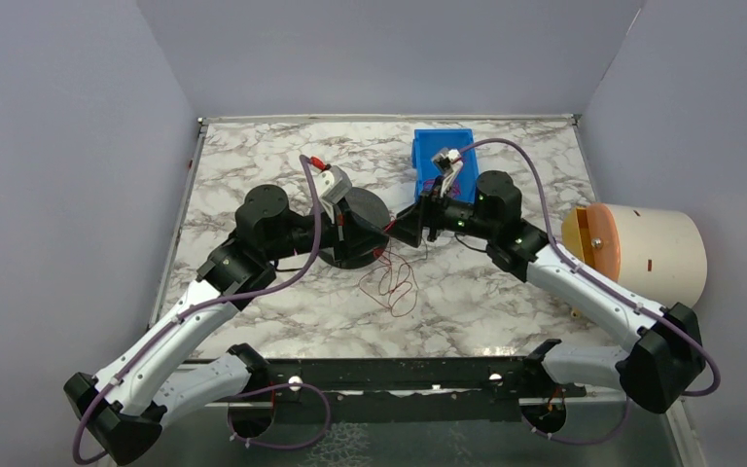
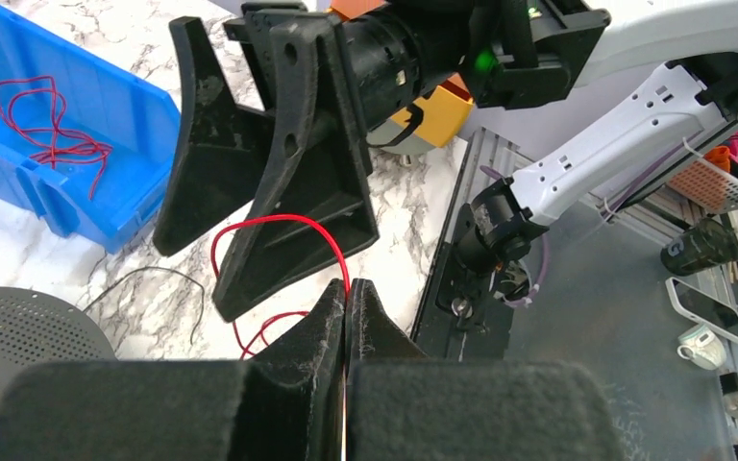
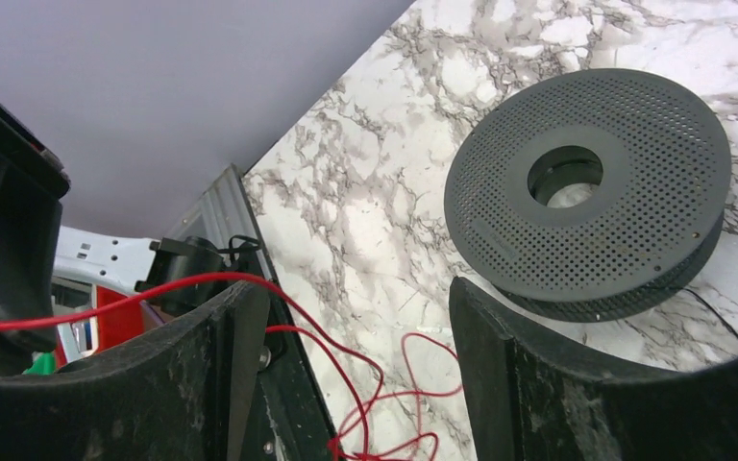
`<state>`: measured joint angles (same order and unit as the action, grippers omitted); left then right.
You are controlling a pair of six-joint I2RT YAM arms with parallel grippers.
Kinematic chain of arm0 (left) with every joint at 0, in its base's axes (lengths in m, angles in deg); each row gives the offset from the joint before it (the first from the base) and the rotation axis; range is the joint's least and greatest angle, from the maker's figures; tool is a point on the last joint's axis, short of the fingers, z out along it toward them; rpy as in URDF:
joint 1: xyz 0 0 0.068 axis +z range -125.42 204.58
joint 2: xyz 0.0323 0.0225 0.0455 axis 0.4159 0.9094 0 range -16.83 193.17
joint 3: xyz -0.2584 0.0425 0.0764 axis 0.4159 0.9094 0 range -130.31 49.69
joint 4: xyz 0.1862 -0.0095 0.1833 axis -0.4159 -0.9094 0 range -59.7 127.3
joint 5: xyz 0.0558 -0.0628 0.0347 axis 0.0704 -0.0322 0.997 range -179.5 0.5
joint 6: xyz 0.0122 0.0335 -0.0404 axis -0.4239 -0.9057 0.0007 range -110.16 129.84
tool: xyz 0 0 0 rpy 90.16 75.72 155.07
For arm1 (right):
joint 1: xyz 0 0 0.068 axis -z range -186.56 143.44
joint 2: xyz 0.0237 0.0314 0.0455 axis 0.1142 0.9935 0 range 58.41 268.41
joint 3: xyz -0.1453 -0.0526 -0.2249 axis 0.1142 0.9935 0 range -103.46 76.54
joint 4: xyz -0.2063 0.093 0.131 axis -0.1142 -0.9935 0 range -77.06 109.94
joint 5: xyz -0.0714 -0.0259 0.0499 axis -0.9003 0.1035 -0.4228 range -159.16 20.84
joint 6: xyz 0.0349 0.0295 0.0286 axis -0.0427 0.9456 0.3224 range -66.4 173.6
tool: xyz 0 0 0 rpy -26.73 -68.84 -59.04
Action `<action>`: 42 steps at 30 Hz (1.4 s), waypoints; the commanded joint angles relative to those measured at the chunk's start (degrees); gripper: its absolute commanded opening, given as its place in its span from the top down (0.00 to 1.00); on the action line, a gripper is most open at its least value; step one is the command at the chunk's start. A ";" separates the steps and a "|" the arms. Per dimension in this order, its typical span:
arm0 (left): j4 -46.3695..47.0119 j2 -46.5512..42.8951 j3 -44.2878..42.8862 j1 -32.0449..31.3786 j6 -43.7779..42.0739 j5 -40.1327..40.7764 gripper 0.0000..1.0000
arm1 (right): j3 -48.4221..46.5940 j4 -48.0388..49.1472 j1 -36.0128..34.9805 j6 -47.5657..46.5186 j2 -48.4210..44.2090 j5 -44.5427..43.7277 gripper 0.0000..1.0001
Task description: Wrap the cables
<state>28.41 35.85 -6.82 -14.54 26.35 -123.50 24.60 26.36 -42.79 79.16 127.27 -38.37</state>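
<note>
A thin red cable (image 1: 390,283) lies in loose loops on the marble table in front of a black perforated spool (image 1: 358,226). My left gripper (image 2: 348,285) is shut on the red cable (image 2: 279,223), which arcs up from its tips toward the right gripper. My right gripper (image 1: 395,227) is open, close beside the left one, jaws wide apart. In the right wrist view the cable (image 3: 365,370) passes by its left finger (image 3: 235,336) and drops to the loops; the spool (image 3: 591,192) lies beyond.
A blue bin (image 1: 444,161) holding another red cable (image 2: 50,134) stands at the back, behind the right arm. A thin black wire (image 2: 144,283) lies by the spool. A cream cylinder with an orange lid (image 1: 642,251) lies off the table's right edge.
</note>
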 commanded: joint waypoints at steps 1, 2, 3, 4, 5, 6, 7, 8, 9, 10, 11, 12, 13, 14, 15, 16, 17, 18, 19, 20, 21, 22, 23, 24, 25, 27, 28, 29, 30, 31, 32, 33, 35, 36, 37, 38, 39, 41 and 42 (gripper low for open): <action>1.91 0.37 -2.22 -0.17 2.29 -1.52 1.00 | 1.03 8.22 -1.87 3.27 2.71 -1.03 0.26; 1.88 0.43 -2.41 -0.20 2.51 -1.84 1.00 | 1.10 8.59 -2.33 3.62 3.17 -1.71 0.26; 1.90 0.62 -2.52 -0.18 2.66 -2.19 1.00 | 1.47 9.34 -2.67 4.07 3.68 -2.43 0.26; 1.88 0.73 -2.62 -0.17 2.84 -2.47 1.00 | 2.02 10.14 -2.91 4.74 4.06 -3.40 0.26; 1.93 0.87 -2.75 -0.17 3.09 -2.72 1.00 | 2.84 11.17 -3.03 5.36 4.35 -4.74 0.26; 1.92 0.84 -2.87 -0.17 3.27 -3.00 1.00 | 3.73 12.08 -3.13 5.84 4.49 -6.13 0.26; 1.89 0.84 -3.06 -0.17 3.53 -3.34 1.00 | 4.75 12.66 -3.22 6.27 4.79 -8.17 0.27; 1.91 0.92 -3.22 -0.17 3.72 -3.74 1.00 | 5.38 12.94 -3.22 6.55 5.14 -9.86 0.28; 1.86 0.77 -3.39 -0.17 4.05 -4.05 1.00 | 5.77 12.73 -3.22 6.35 5.53 -11.35 0.29; 1.85 0.63 -3.43 -0.17 4.32 -4.24 1.00 | 6.01 12.26 -3.21 6.35 5.94 -13.11 0.31; 1.85 0.41 -3.43 -0.17 4.58 -4.50 1.00 | 6.56 12.18 -3.21 6.55 6.25 -14.92 0.32; 1.85 0.21 -3.44 -0.17 4.80 -4.87 1.00 | 7.19 12.48 -3.23 6.56 6.50 -16.74 0.33; 1.88 -0.08 -3.44 -0.17 5.06 -5.29 1.00 | 7.81 12.60 -3.19 6.71 6.54 -18.63 0.35; 1.74 -0.34 -3.55 -0.17 5.27 -5.71 1.00 | 8.41 12.69 -3.23 6.92 6.59 -20.65 0.36; 1.56 -0.69 -3.75 -0.17 5.42 -6.07 1.00 | 8.85 12.54 -3.23 6.95 6.49 -22.60 0.37; 1.40 -0.99 -3.87 -0.17 5.55 -6.30 1.00 | 9.20 12.42 -3.23 6.89 6.47 -24.22 0.38; 1.24 -1.41 -3.99 -0.19 5.68 -6.34 1.00 | 9.44 12.14 -3.24 6.87 6.45 -25.91 0.38; 1.12 -1.85 -4.16 -0.19 5.67 -6.46 1.00 | 9.57 11.58 -3.24 6.87 6.45 -27.66 0.38; 1.11 -2.47 -4.22 -0.18 5.60 -6.70 1.00 | 9.62 10.91 -3.21 6.92 6.46 -29.32 0.39; 1.07 -3.02 -4.40 -0.17 5.55 -6.92 1.00 | 9.71 10.30 -3.23 7.10 6.46 -30.94 0.39; 1.06 -3.47 -4.55 -0.17 5.48 -7.27 1.00 | 9.72 9.69 -3.21 7.13 6.39 -33.01 0.39; 1.13 -3.97 -4.76 -0.19 5.35 -7.57 1.00 | 9.82 9.14 -3.22 7.20 6.33 -34.56 0.39; 1.14 -4.52 -4.87 -0.22 5.22 -7.65 1.00 | 9.83 8.49 -3.23 7.47 6.29 -36.37 0.39; 1.12 -5.05 -4.94 -0.18 5.03 -7.66 1.00 | 9.84 7.83 -3.23 7.67 6.18 -37.83 0.39; 1.09 -5.65 -5.12 -0.17 4.81 -7.85 1.00 | 9.90 7.07 -3.23 7.66 6.05 -39.64 0.39; 1.15 -6.72 -5.46 -0.20 4.46 -8.59 1.00 | 10.28 6.42 -3.24 7.22 5.50 -42.34 0.40; 1.02 -7.18 -5.72 -0.18 4.27 -9.07 1.00 | 10.57 6.18 -3.24 6.96 5.07 -43.50 0.40; 0.99 -7.61 -6.01 -0.17 4.03 -9.60 1.00 | 10.75 6.04 -3.24 6.73 4.72 -44.51 0.41; 0.71 -8.11 -6.37 -0.17 3.79 -9.94 1.00 | 11.09 5.86 -3.24 6.39 4.35 -45.52 0.41; 0.38 -8.56 -6.72 -0.17 3.38 -10.17 1.00 | 11.26 5.77 -3.24 5.96 4.08 -46.37 0.42; -0.02 -9.02 -7.17 -0.17 2.98 -10.22 1.00 | 11.42 5.41 -3.24 5.71 3.78 -47.08 0.43; -0.38 -9.45 -7.57 -0.17 2.58 -10.23 1.00 | 11.49 5.10 -3.19 5.32 3.53 -47.86 0.43; -1.26 -10.24 -8.22 -0.17 1.87 -10.00 1.00 | 11.82 4.45 -3.14 4.74 3.16 -49.11 0.46; -1.69 -10.61 -8.60 -0.17 1.59 -9.82 1.00 | 11.98 4.31 -3.20 4.49 2.94 -49.77 0.46; -2.19 -10.87 -8.92 -0.17 1.25 -9.66 1.00 | 12.23 4.06 -3.23 4.42 2.76 -50.35 0.47; -2.57 -11.08 -9.21 -0.20 0.98 -9.60 1.00 | 12.63 3.94 -3.18 4.26 2.48 -50.88 0.48; -3.00 -11.36 -9.49 -0.19 0.71 -9.60 1.00 | 12.80 3.83 -3.23 4.17 2.30 -51.48 0.49; -4.01 -11.69 -10.17 -0.22 0.19 -9.52 1.00 | 13.32 3.60 -3.23 3.81 1.87 -52.84 0.50; -4.39 -11.87 -10.41 -0.18 0.00 -9.37 1.00 | 13.57 3.55 -3.19 3.66 1.75 -53.33 0.52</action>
<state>26.18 25.10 -15.00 -14.54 28.29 -131.74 36.62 31.58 -45.87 84.16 130.63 -86.22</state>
